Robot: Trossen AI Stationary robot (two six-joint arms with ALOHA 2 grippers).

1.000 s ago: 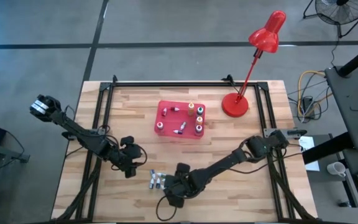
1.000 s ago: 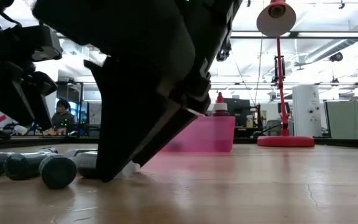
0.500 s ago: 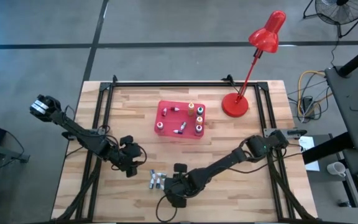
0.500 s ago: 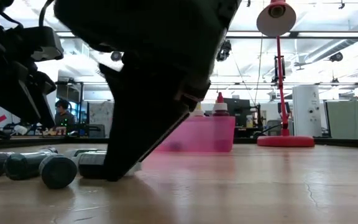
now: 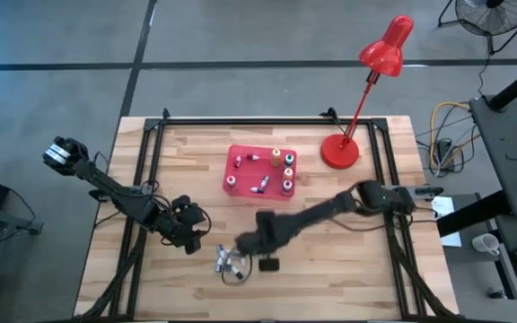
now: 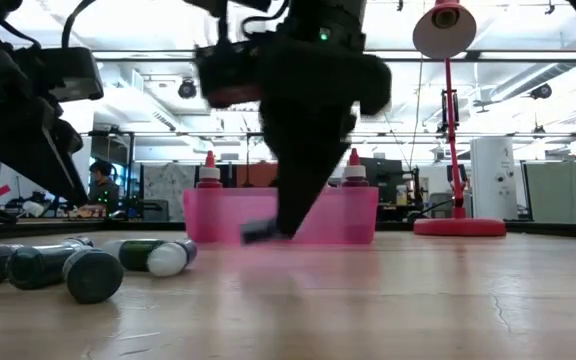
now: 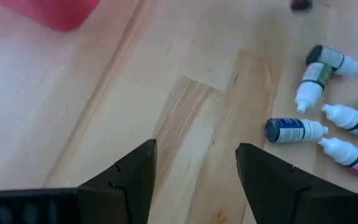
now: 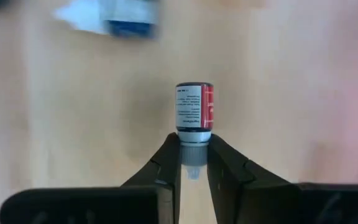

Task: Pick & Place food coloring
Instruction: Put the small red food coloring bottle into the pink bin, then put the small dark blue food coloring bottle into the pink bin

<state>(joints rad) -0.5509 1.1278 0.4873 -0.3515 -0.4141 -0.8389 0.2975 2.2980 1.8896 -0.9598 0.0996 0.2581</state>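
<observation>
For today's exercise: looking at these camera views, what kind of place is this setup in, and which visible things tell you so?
Probably a robotics lab or workshop. Two robot arms are mounted at a wooden table with a dark frame, the floor around it is bare and grey with loose cables, and a large open room with ceiling lights and a seated person lies behind.

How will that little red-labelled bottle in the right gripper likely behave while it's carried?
The right gripper pinches the red-labelled bottle only at its narrow cap end, so it may pivot or slip. It looks small and probably light. Being round, it would likely roll if dropped on the table.
</observation>
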